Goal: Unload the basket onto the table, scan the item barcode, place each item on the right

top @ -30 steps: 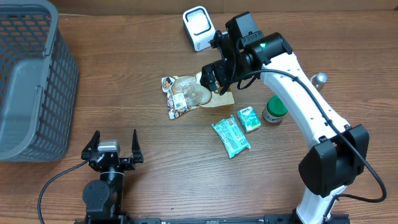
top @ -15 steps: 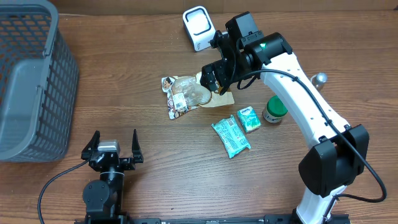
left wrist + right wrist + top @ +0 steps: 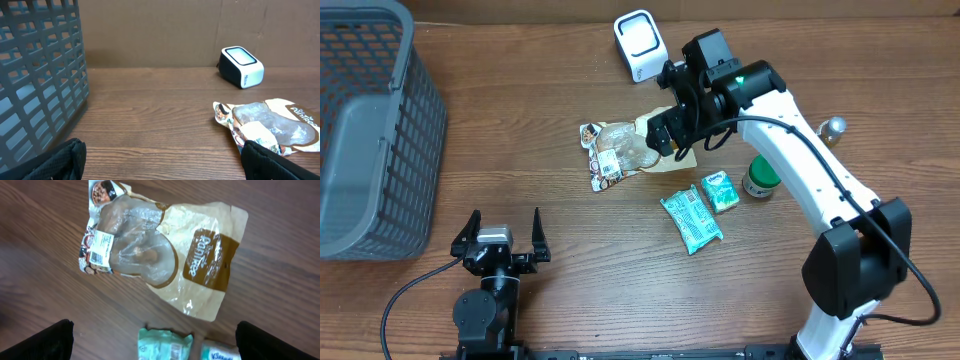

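Brown-and-clear plastic snack bag [image 3: 160, 255] flat; right gripper [image 3: 663, 133] above, jaws wide, empty. Approach step. Next: descend, pinch edge, show label [image 3: 102, 247] to white box scanner [image 3: 637, 45]. Left gripper [image 3: 503, 235] wide, idle.

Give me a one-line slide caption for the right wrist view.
Open right gripper hovers above the snack bag, white label facing up, two small packs at the lower edge.

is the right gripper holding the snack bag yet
No, the right gripper is open above the snack bag, which lies flat on the table.
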Robot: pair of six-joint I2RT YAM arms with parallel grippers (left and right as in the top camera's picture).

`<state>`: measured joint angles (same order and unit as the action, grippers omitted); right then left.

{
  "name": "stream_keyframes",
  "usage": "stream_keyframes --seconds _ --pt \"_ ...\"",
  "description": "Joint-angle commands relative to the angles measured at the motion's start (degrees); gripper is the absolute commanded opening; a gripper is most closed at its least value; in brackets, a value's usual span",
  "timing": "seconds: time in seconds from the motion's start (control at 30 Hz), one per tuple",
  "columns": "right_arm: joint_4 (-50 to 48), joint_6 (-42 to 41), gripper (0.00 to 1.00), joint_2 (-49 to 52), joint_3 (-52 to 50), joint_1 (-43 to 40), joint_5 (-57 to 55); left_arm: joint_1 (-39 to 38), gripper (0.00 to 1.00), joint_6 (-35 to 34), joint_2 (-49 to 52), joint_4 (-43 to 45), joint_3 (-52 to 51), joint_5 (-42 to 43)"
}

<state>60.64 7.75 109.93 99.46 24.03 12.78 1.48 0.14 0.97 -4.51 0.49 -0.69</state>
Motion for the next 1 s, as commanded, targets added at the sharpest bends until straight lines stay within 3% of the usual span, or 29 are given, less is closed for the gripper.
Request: stream_keyframes --seconds 0.0,0.23,0.5,0.97 --pt "-2.75 4.35 1.00 -6.60 -3.74 -0.55 -0.33 0.22 1.00 -0.28 -0.72 0.07 -0.22 0.26" --pt "-12.87 4.35 1.00 -19.69 -19.78 -3.13 -0.35 0.22 1.00 -0.31 -0.72 0.04 -0.22 0.24" --pt "-24.39 4.35 1.00 -42.05 -42.60 -8.63 -0.35 0.22 1.00 -0.28 -0.72 0.07 -0.22 0.24" --pt "-25.49 4.31 1.00 -81.42 -66.53 -21.79 -0.28 0.22 1.00 -0.28 -0.72 0.07 -0.22 0.24"
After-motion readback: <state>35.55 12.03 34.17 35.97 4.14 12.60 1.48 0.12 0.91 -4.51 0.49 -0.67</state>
